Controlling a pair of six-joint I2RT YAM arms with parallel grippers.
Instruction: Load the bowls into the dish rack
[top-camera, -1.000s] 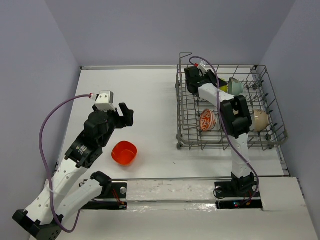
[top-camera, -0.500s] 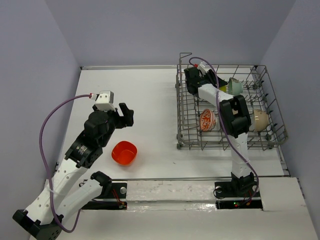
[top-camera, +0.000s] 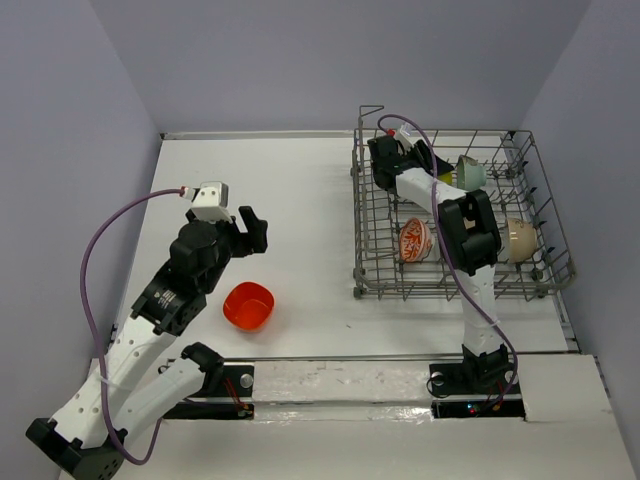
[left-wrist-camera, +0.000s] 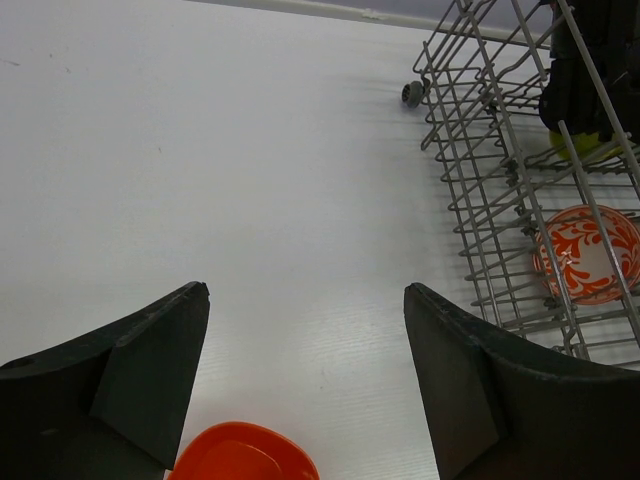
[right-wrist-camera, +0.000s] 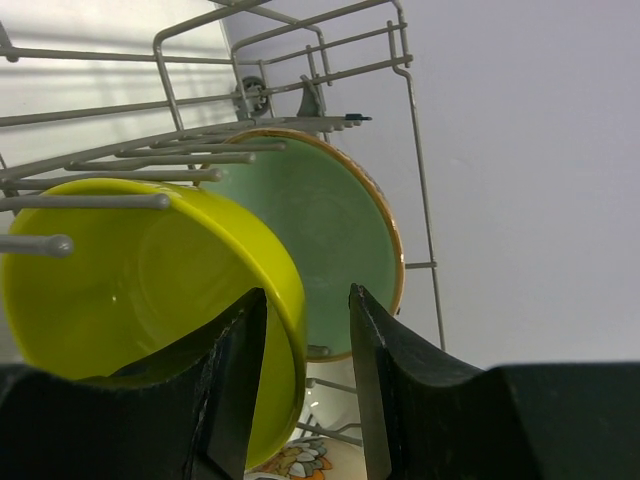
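Note:
The orange-red bowl (top-camera: 248, 305) sits on the white table, its rim at the bottom of the left wrist view (left-wrist-camera: 240, 458). My left gripper (top-camera: 250, 229) hangs open and empty just beyond it (left-wrist-camera: 306, 291). The grey wire dish rack (top-camera: 455, 290) stands at the right. It holds the red-patterned bowl (top-camera: 414, 241), the cream bowl (top-camera: 522, 240), the teal bowl (top-camera: 470, 173) and the lime-yellow bowl (right-wrist-camera: 130, 290). My right gripper (right-wrist-camera: 306, 292) is inside the rack's far end. Its jaws straddle the yellow bowl's rim, with a gap on the outer side. The teal bowl (right-wrist-camera: 330, 230) stands just behind.
The rack's tall wire sides (left-wrist-camera: 480, 200) and upright tines (right-wrist-camera: 90, 201) surround my right gripper. Grey walls close the table at the back and both sides. A purple cable (top-camera: 95, 250) loops off the left arm.

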